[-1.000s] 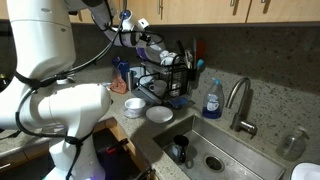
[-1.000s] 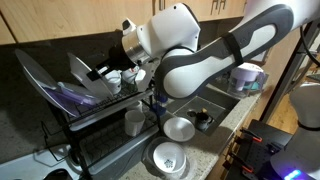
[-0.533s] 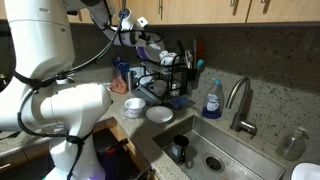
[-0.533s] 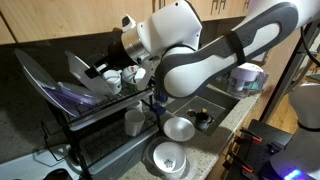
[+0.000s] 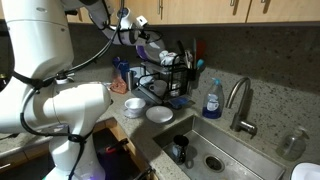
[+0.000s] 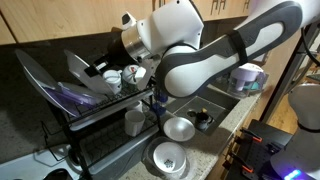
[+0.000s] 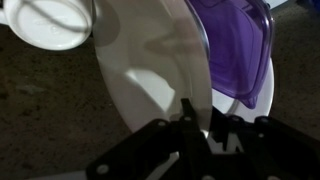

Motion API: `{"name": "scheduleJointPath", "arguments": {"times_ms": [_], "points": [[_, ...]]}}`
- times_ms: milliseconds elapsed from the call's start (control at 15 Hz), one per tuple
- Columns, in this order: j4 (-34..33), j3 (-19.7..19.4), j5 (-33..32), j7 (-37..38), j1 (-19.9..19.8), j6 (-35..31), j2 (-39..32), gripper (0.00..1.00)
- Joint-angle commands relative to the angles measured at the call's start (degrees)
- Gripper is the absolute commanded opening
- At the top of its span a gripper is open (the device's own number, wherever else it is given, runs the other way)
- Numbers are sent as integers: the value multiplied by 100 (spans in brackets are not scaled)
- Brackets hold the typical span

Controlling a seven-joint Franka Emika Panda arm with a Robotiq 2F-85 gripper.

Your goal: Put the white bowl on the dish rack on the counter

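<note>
The white bowl [image 7: 150, 70] fills the wrist view, tilted on edge, with its rim between the dark fingers of my gripper [image 7: 195, 135], which is shut on it. In both exterior views my gripper [image 5: 140, 38] [image 6: 103, 72] hangs at the upper tier of the black wire dish rack [image 5: 170, 80] [image 6: 90, 130], and the bowl [image 6: 113, 80] shows as a white shape at the fingers. The rack stands on the speckled counter [image 6: 225, 115] beside the sink. A purple plastic piece [image 7: 235, 50] lies just behind the bowl.
Two shallow dishes [image 5: 133, 105] [image 5: 160, 113] lie on the counter before the rack. A blue soap bottle [image 5: 212, 100] and faucet [image 5: 240, 105] stand by the steel sink [image 5: 215, 155]. A white mug [image 6: 135, 121] sits in the lower tier. Plates [image 6: 40, 80] lean in the rack.
</note>
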State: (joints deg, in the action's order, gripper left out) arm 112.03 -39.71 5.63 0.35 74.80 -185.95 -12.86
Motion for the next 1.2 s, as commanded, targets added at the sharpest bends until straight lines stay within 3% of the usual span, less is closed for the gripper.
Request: {"name": "scheduleJointPath", "arguments": {"times_ms": [0,467,1133], "points": [[-79,-356,-66,30,302,-34,-10,4],[-84,-764,-105,36,727,317,-159,4],[-99,-1683,-197,36,1639,571,-239,4]]}}
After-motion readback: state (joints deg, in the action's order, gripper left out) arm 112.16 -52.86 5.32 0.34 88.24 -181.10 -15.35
